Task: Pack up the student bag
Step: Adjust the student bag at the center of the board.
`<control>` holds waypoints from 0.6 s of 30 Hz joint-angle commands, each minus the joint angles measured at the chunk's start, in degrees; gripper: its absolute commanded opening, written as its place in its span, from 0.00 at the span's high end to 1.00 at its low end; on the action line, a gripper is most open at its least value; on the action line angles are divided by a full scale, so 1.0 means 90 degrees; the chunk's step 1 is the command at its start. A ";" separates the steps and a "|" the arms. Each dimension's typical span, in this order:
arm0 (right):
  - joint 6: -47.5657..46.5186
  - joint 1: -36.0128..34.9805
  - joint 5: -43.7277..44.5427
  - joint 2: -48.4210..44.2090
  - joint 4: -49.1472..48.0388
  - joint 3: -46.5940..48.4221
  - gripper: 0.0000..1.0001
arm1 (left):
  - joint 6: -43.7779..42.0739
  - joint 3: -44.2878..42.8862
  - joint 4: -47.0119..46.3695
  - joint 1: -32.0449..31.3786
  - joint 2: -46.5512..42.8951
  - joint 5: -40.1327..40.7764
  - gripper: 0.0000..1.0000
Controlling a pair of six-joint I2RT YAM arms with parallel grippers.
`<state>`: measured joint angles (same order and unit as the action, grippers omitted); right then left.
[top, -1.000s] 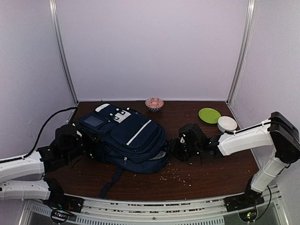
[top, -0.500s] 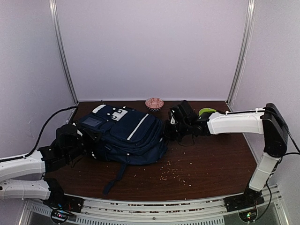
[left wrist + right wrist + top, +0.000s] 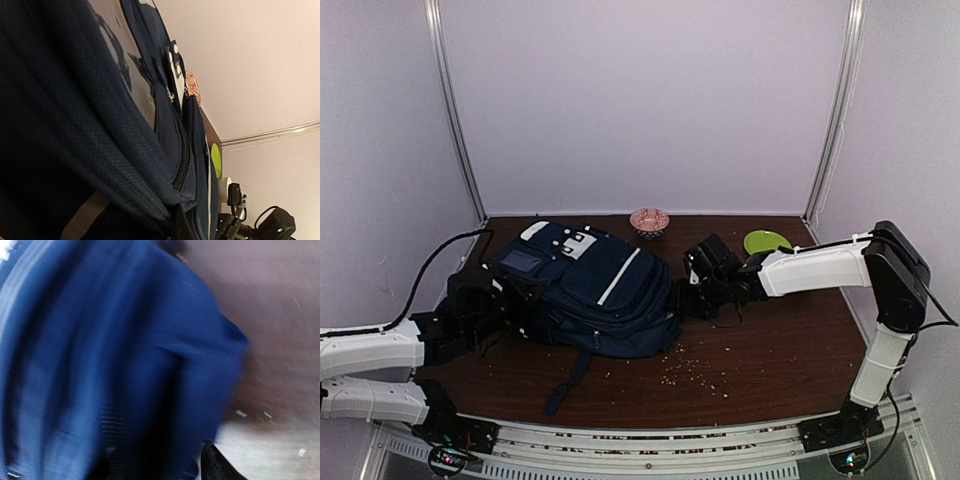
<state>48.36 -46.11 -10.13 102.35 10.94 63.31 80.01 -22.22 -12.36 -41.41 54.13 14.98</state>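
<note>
One bag (image 3: pixel 590 290), two bowls (image 3: pixel 649 220) and one plate (image 3: pixel 767 241) are counted; the left gripper (image 3: pixel 508 306) is closed, the right gripper (image 3: pixel 687 297) cannot be judged.

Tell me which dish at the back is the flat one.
The green plate, on the right. The pink bowl at mid-back has raised sides.

Pink bowl (image 3: pixel 649 220), green plate (image 3: pixel 770 240), scattered crumbs (image 3: pixel 692 371)

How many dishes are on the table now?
3: a pink bowl at the back behind the student bag, a green plate and a white bowl back right. The right arm may hide more.
</note>
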 commanded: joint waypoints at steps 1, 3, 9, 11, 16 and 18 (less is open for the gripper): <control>-0.0069 -0.0037 0.0526 -0.0838 -0.0308 -0.0445 0.49 | -0.0245 -0.0325 -0.0753 -0.0029 -0.0010 -0.0336 1.00; -0.0200 -0.0088 0.0764 -0.1268 -0.0062 -0.0595 0.46 | -0.0669 -0.0723 -0.0090 -0.0036 -0.0067 -0.0433 0.98; -0.0729 -0.0592 0.1386 -0.2296 0.0636 -0.0847 0.43 | -0.1994 -0.1646 0.2228 -0.0043 -0.0337 -0.0830 0.33; -0.0917 -0.0926 0.1628 -0.2467 0.0729 -0.0851 0.43 | -0.2503 -0.1971 0.3003 -0.0143 -0.0491 -0.0790 0.21; -0.0473 -0.1621 0.2628 -0.2626 0.0240 -0.1305 0.45 | -0.4175 -0.3225 0.4896 -0.0944 -0.0496 -0.0028 0.02; -0.0208 -0.1612 0.2451 -0.2793 -0.0749 -0.1831 0.45 | -0.5053 -0.3821 0.5442 -0.1388 -0.0115 0.0231 0.02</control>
<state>43.09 -60.38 7.20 79.15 12.49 53.91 52.14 -48.23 24.49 -48.38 49.93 12.14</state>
